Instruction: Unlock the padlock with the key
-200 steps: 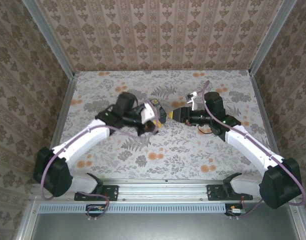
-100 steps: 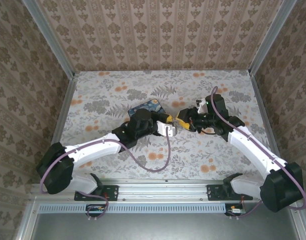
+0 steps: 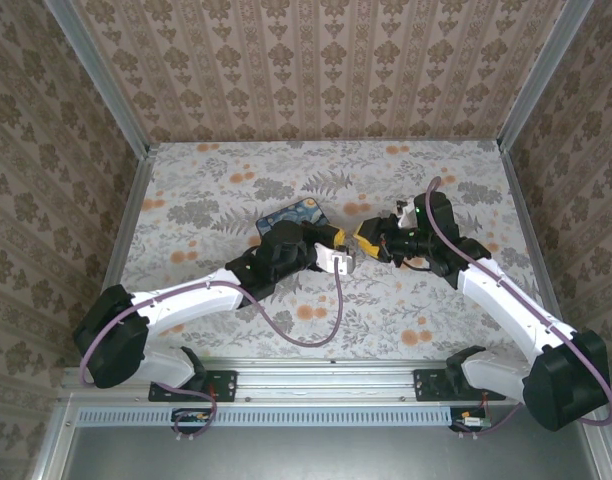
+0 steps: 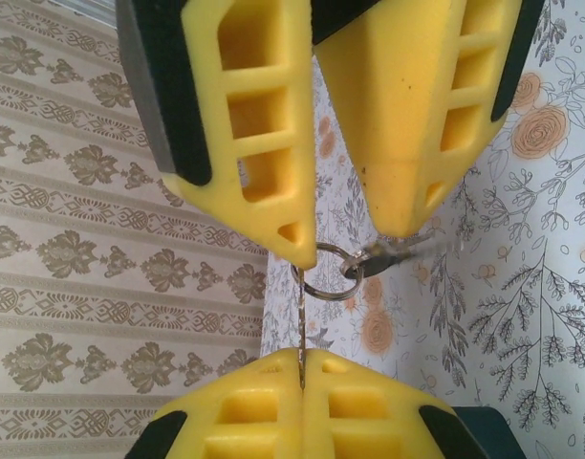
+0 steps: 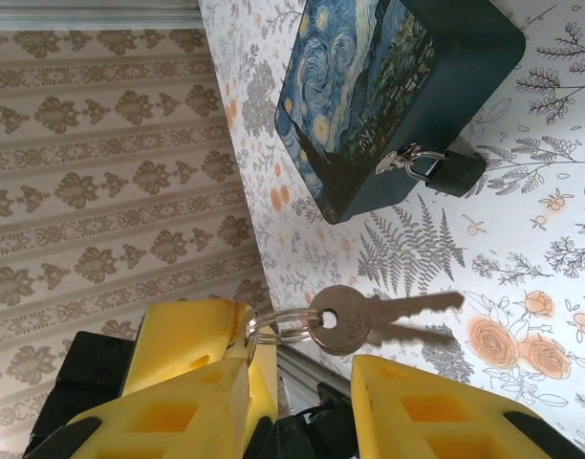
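Pinching the key ring [image 4: 323, 273] edge-on: left gripper [image 4: 302, 356] is pressed fully together at bottom centre of its wrist view, with the ring and key [image 4: 393, 251] sticking up out of the tips. Right gripper [image 5: 297, 382] is spread, fingers along the bottom of its own view, one on either side of the key's line. Pads aren't on the key as far as I can tell.

In that view the key sits mid-frame, bow at the ring, blade pointing toward the right edge, in the air above the floral table [image 5: 522, 287]. Padlock [image 5: 457, 170] is upper right, shackle through the hasp of the dark-blue Starry-Night-print box [image 5: 369, 86]. It looks locked and is apart from the key.

Progress: early. The key is off the table but held by the ring only — floppy, no good for insertion. Left to do, by my read: firm grip on the bow, line up with the keyway, insert, turn, shackle out. Keyway not visible.
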`<state>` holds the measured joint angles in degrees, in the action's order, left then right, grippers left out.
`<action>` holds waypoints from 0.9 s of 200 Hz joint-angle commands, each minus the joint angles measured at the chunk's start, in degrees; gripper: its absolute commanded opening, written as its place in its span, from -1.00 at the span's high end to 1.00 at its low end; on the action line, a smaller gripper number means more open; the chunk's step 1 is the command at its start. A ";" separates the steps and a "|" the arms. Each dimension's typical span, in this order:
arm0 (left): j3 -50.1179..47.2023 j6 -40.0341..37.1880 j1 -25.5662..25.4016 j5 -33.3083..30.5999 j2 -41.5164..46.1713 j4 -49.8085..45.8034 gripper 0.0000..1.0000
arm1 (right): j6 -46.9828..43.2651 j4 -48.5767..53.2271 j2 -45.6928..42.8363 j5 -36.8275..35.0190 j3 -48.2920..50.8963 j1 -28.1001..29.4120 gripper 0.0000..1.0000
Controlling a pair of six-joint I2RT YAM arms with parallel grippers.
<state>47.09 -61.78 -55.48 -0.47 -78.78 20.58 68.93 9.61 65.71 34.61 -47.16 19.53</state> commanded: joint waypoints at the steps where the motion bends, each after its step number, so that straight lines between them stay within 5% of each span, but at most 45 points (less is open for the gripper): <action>1: -0.42 -0.14 -0.51 0.38 0.84 0.27 1.00 | 3.36 -3.71 -1.40 -2.09 0.71 -0.23 0.33; 180: 0.98 2.10 -1.07 1.82 -1.02 -0.20 1.00 | 5.52 -11.65 1.35 1.86 2.59 -0.28 0.59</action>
<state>47.11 -61.12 -56.23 0.16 -78.81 20.03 73.58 0.19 66.89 33.89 -45.15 19.51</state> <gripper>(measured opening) 0.044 0.211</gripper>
